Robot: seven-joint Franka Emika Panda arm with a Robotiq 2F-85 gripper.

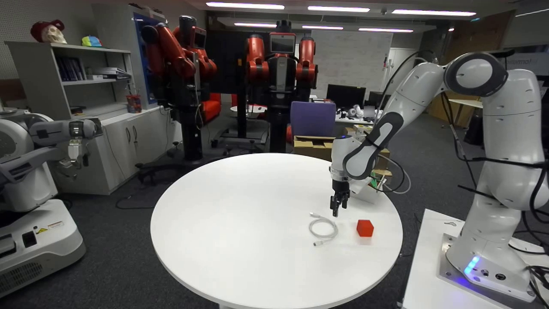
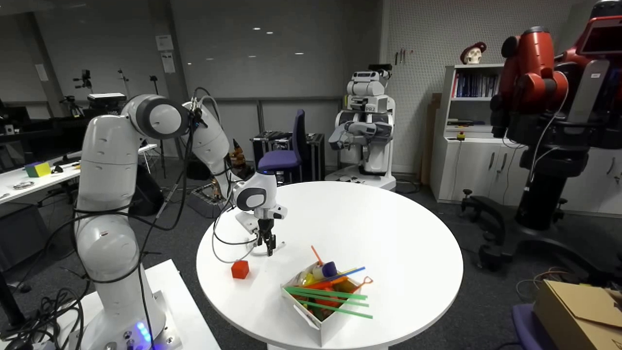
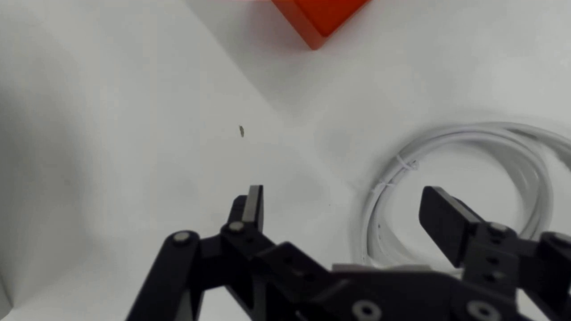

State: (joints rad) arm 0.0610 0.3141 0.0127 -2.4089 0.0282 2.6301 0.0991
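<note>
Wrist view: the gripper [image 3: 342, 196] stood with fingers wide apart, holding nothing, while the coiled cable [image 3: 473, 132] lay on the table [image 3: 147, 133] toward three o'clock, near strands visible between the fingertips.

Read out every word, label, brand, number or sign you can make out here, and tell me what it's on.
"PR2": on the white robot, in an exterior view.
Too small or blurred to read: book spines, pillar papers, that robot's base sticker, backward lettering.
</note>
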